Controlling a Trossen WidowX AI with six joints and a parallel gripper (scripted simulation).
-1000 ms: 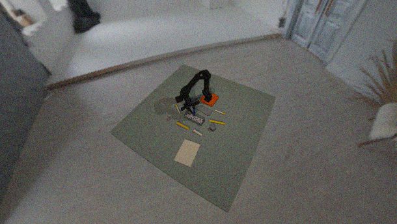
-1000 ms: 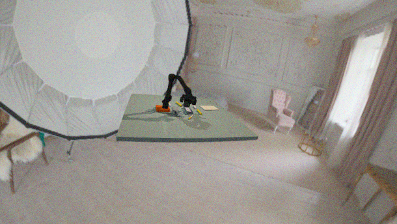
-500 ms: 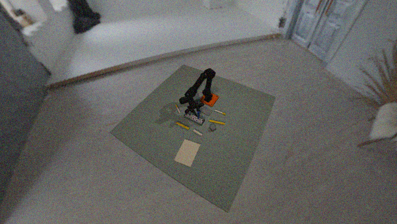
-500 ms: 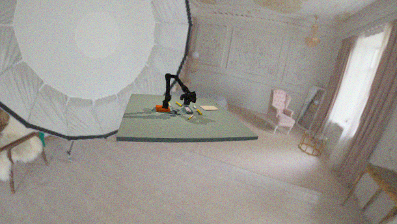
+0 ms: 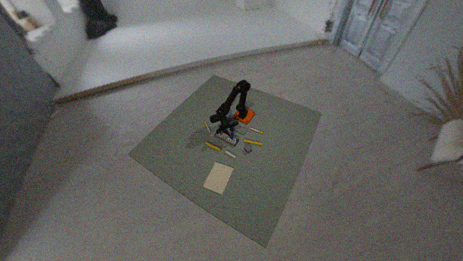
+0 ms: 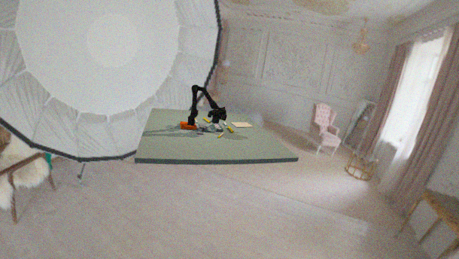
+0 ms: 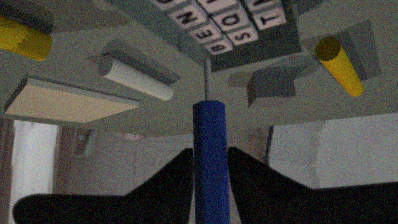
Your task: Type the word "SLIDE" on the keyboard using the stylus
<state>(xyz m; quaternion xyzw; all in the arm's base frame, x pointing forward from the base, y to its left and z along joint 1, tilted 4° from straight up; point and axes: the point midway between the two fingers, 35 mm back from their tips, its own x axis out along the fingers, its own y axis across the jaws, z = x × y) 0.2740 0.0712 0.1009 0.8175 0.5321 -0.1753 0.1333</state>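
Observation:
My gripper (image 5: 230,130) (image 7: 210,155) is shut on the stylus. The stylus (image 7: 210,165) has a blue barrel and a thin grey tip pointing away from the fingers. The keyboard (image 5: 227,139) (image 7: 255,55) lies below the gripper, a dark board with pale lettered keys. In the wrist view its T, S, N and E keys are readable, and the other keys are partly cut off or hard to read. The tip appears close to the corner key past E. I cannot tell whether it touches. In the exterior view the keyboard is too small to read.
Around the keyboard lie a yellow bar (image 5: 212,146) (image 7: 22,40), another yellow bar (image 5: 253,143) (image 7: 342,70), a white stick (image 5: 230,154) (image 7: 137,82) and a small grey block (image 5: 247,149) (image 7: 272,82). A cream pad (image 5: 218,178) (image 6: 241,124) (image 7: 70,103) lies farther out. The arm stands on an orange base (image 5: 248,116) (image 6: 186,126).

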